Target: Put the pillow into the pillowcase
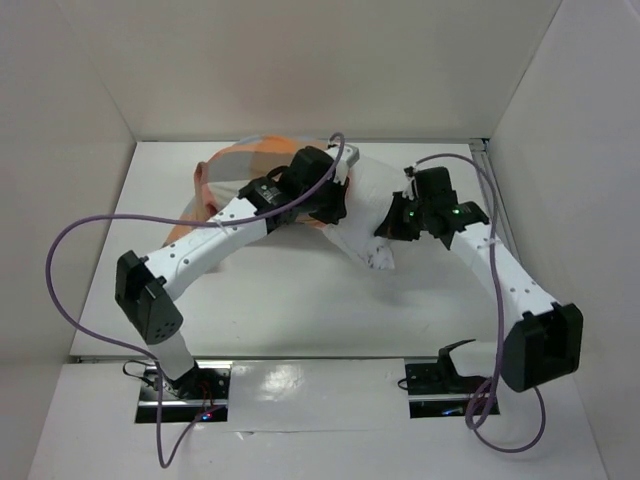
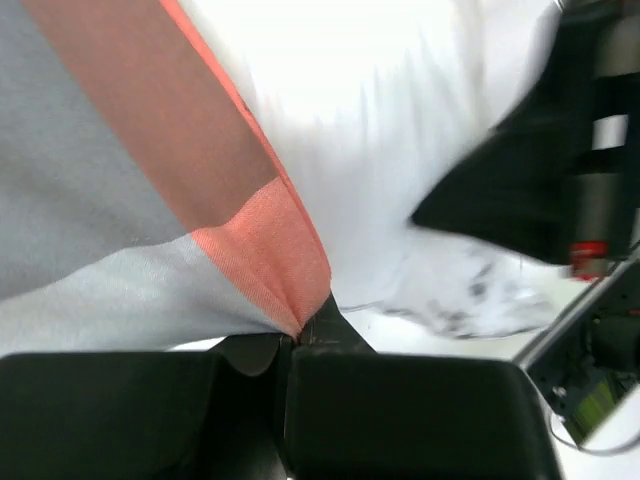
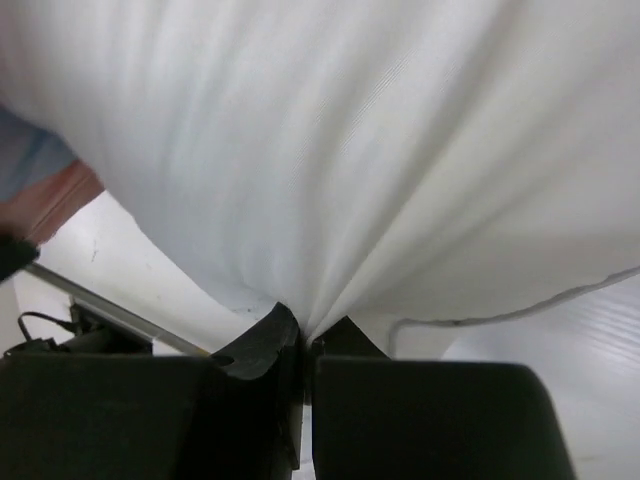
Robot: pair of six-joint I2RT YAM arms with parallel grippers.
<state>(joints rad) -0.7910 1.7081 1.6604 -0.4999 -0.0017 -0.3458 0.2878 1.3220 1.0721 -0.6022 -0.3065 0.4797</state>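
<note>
**Desk:** While both arms are out over the far middle of the white table (image 1: 300, 300), tell me what each one has.

**Operator:** My left gripper (image 2: 302, 345) is pinched shut on the orange hem of the thin cloth pillowcase in orange, grey-blue and cream checks (image 2: 120, 180), right at the fold of its edge. My right gripper (image 3: 305, 338) is closed on a gather of the large plain white puffy pillow (image 3: 350, 150). The cloth fans out from between the fingers in tight pleats.

**Desk:** What worries you from here?

**Operator:** Two things, mainly. The right hold looks like cover cloth only, not stuffing, so if I push toward the opening the pillow may bunch or fold instead of sliding. As far as I can see, the left hold is on the hem alone. If the mouth isn't spread, I'd expect the pillow to press against it and either drag the whole sack across the table or pull the hem out of my grip. The two wrists are also near each other, so a careless push could knock them together.

**Desk:** And how does it all lie?

**Operator:** The pillowcase is crumpled at the far side, left of centre. The pillow is right against it on the right, and its near corner trails toward me with some dark specks on it. In my left wrist view the hem overlaps the white cloth, but I can't tell how much of the pillow is inside. Both are soft and slack.
</note>
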